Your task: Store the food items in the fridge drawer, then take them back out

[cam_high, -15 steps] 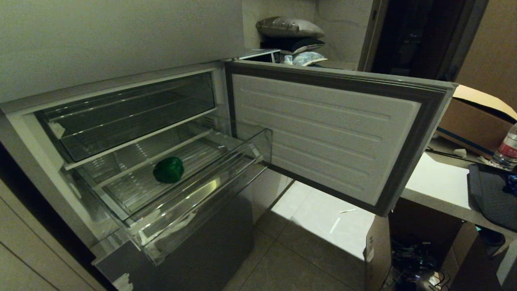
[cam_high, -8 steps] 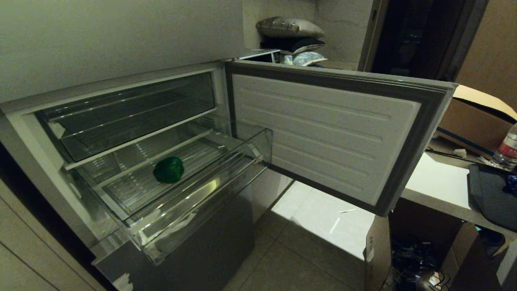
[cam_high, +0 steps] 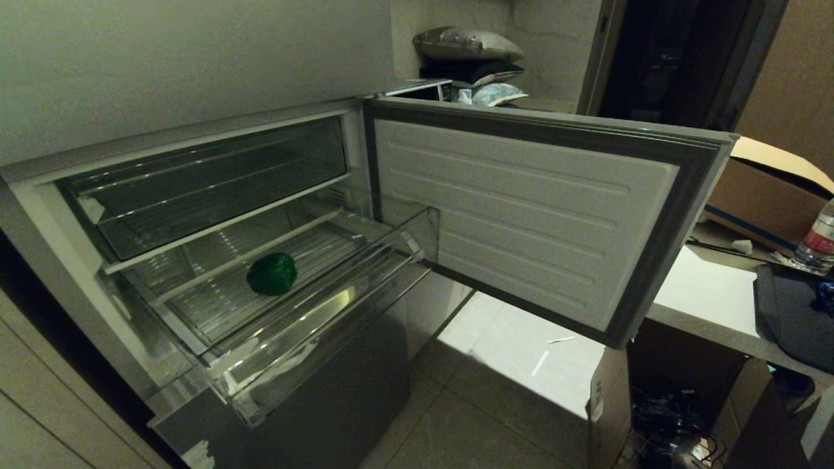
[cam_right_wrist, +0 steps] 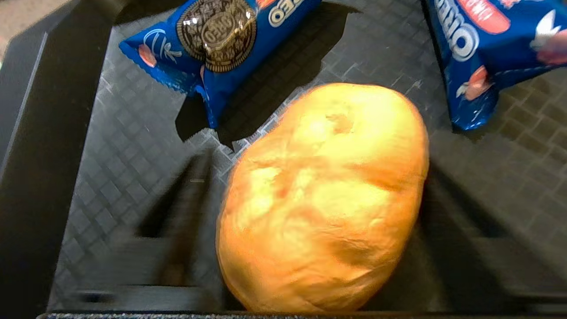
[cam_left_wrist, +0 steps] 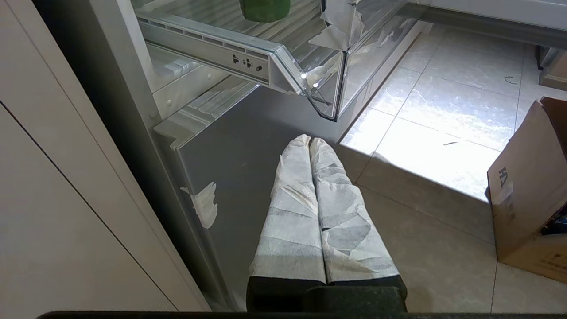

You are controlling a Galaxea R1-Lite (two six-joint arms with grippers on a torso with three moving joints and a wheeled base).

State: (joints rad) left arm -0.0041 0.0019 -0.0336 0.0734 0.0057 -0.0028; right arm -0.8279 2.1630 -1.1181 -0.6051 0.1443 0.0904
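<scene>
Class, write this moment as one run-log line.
drawer: open, green item inside | right gripper: astride bun on black tray | left gripper: shut, parked

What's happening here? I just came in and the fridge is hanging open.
The robot is loading food into the fridge drawer, which is pulled out with one green item in it. Over at a black tray, the right gripper has its jaws open either side of an orange-tan bun, beside two Oreo packets. The left gripper hangs shut below the drawer.
</scene>
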